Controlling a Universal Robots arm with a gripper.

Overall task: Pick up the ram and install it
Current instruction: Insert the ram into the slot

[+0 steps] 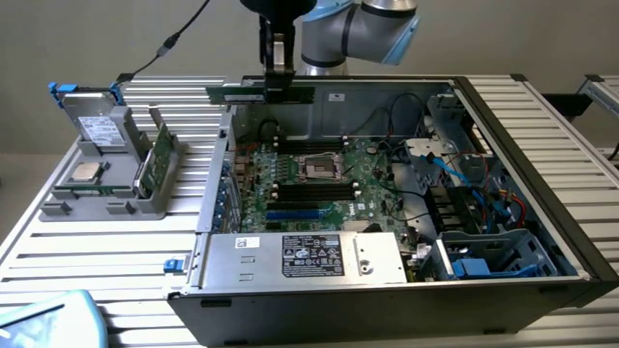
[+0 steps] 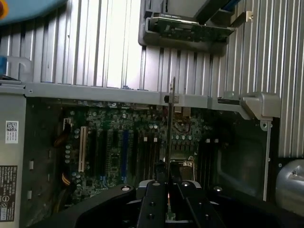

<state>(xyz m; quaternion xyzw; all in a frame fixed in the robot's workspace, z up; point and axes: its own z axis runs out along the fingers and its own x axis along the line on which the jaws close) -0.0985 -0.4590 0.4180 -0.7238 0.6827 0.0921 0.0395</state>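
Observation:
The ram is a thin dark-green stick held level above the back edge of the open computer case. My gripper is shut on it near its middle, hanging down from the arm. In the wrist view the ram shows edge-on as a thin line running out from between my black fingers. Below it lies the green motherboard with long black slots on either side of the processor socket. The ram touches nothing but the gripper.
A grey holder on the exterior view's left carries a processor chip and a wider green card. A silver power supply fills the case's front. Cables and blue drive bays crowd the exterior view's right side. A light-blue object sits at the table's corner.

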